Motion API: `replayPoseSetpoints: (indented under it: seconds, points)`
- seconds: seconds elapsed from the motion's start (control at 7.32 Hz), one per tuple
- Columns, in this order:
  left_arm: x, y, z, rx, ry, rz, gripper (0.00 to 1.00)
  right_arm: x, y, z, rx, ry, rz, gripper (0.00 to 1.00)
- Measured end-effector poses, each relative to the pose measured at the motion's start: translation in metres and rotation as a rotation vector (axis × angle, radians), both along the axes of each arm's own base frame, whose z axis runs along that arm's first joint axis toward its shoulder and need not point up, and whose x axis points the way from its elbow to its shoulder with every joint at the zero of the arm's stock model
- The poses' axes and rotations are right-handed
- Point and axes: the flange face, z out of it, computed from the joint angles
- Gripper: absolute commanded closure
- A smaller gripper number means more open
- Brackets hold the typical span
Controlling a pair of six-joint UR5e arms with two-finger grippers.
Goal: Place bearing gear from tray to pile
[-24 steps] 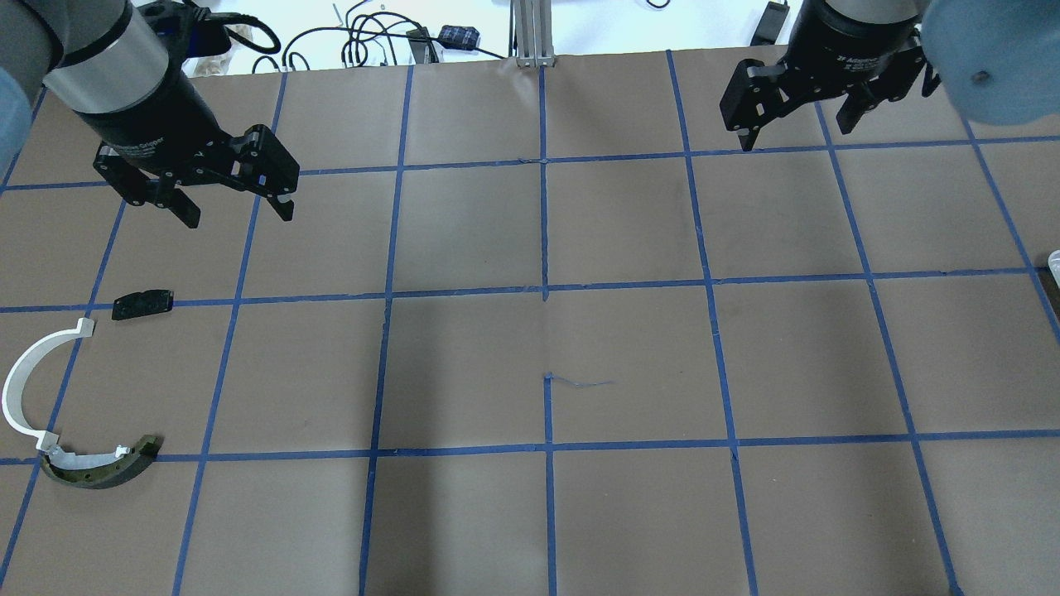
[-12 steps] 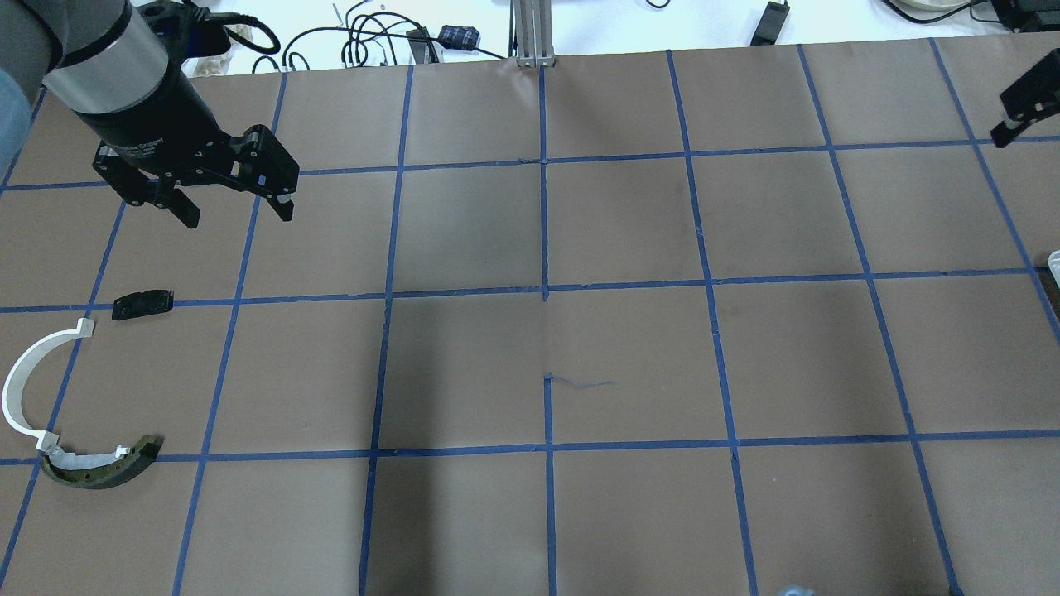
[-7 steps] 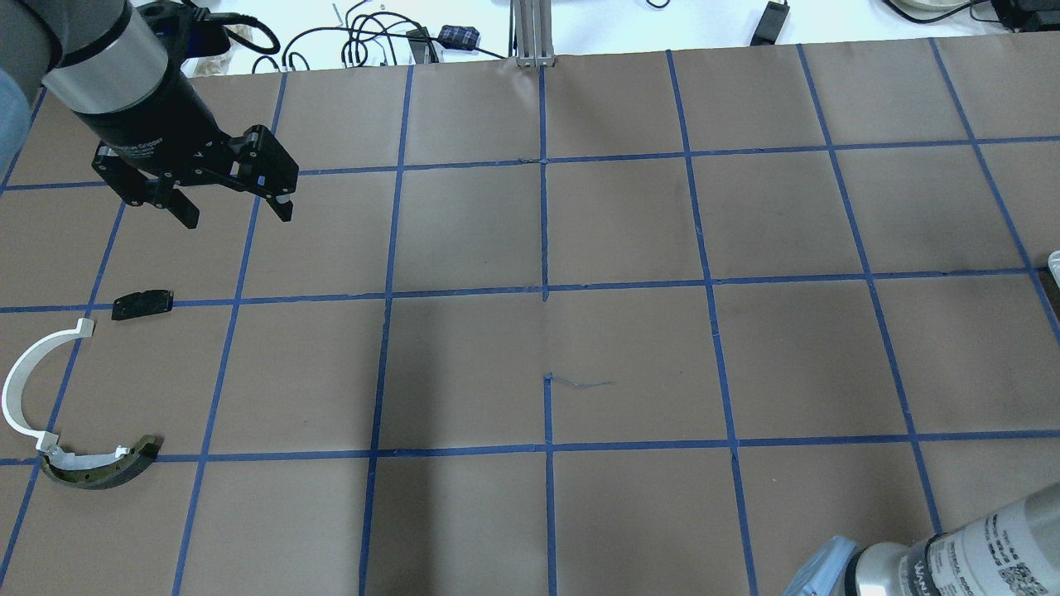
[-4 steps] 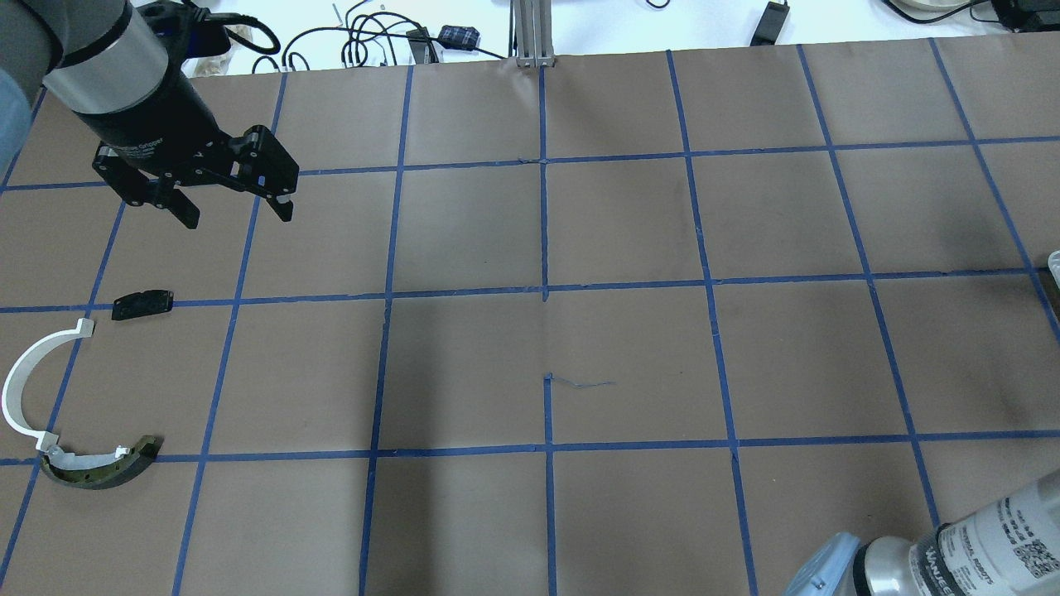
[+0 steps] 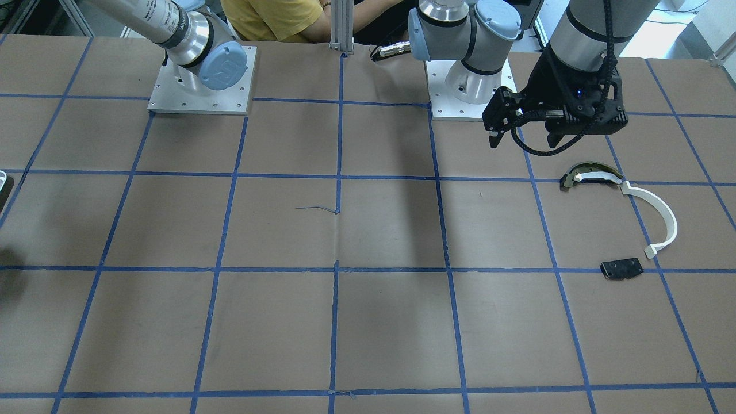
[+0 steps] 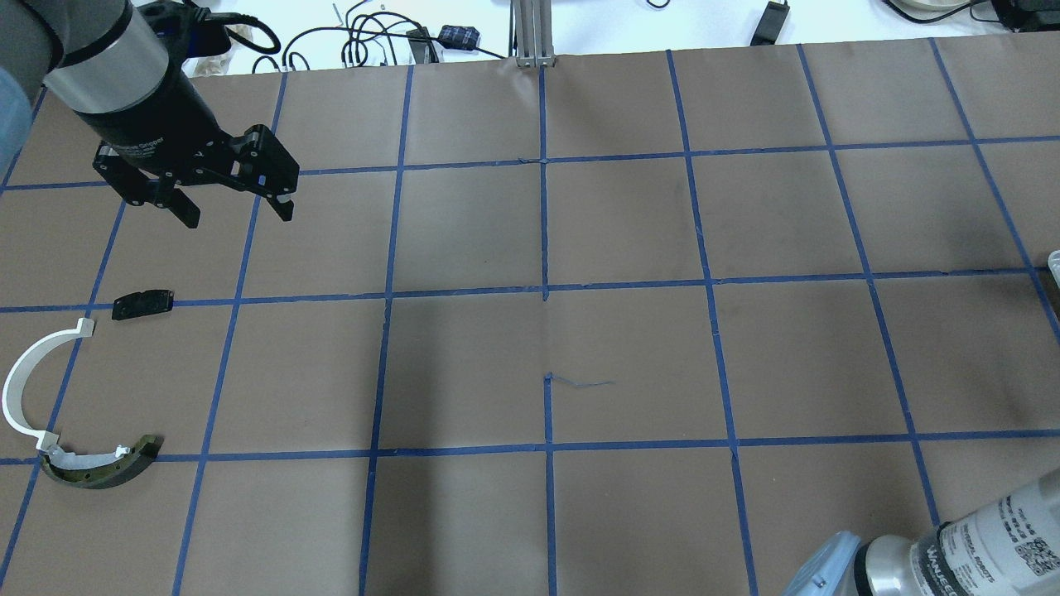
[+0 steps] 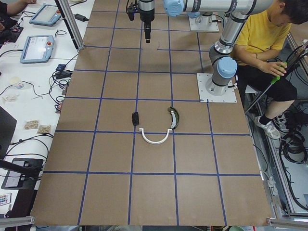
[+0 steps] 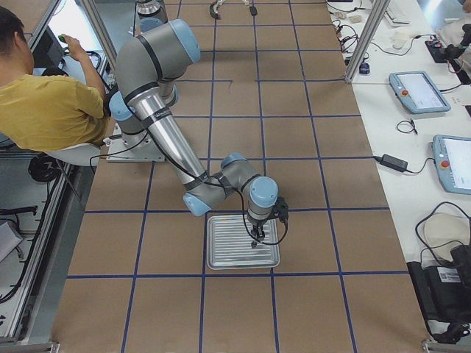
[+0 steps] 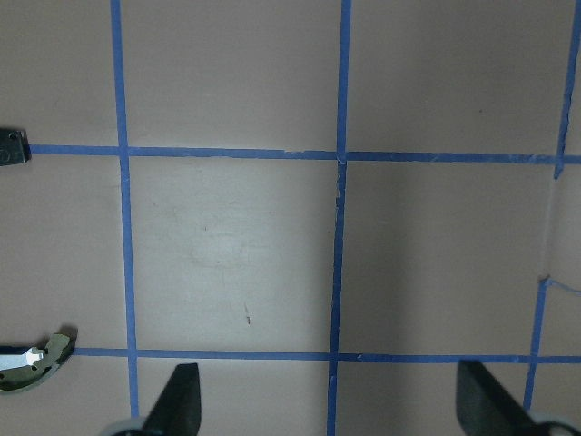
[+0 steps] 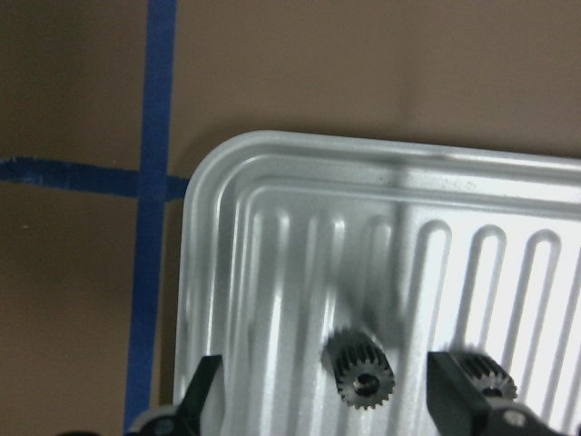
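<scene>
We take this for a robotics lab; the left arm [image 5: 581, 34] and the right arm [image 8: 165, 136] are each bolted through a metal base plate [image 5: 172, 100] to one wide table [image 6: 629, 223]; the table is covered in brown paper and marked into squares with blue tape [image 6: 542, 223], as a test bench would be; aluminium frame posts [image 6: 534, 33] stand at its edge; on the white side bench [image 8: 383, 110] we see control tablets [image 8: 419, 92], chargers and loose cables [image 7: 65, 74]; a person in a yellow shirt [image 7: 260, 36] sits close behind the arms.
</scene>
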Motion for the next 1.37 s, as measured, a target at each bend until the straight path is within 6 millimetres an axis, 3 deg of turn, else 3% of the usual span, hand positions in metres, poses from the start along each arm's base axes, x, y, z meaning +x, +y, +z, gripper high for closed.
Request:
replayPoseSetpoints:
  seconds: [0.41,0.96,1.37]
  points:
    - [0.0001,0.0002,-0.0002,0.002,-0.001,0.0,0.0,-0.0029,0.0029,-0.003,0.029,0.019,0.004,0.44]
    - [0.0004,-0.0002,-0.001,0.004,-0.001,0.0,0.0,-0.0061,0.0028,-0.0067,0.044,0.031,0.004,0.49]
    - [0.0004,-0.0003,-0.001,0.004,0.0,0.001,0.0,-0.008,0.0013,-0.0114,0.045,0.03,0.001,0.93]
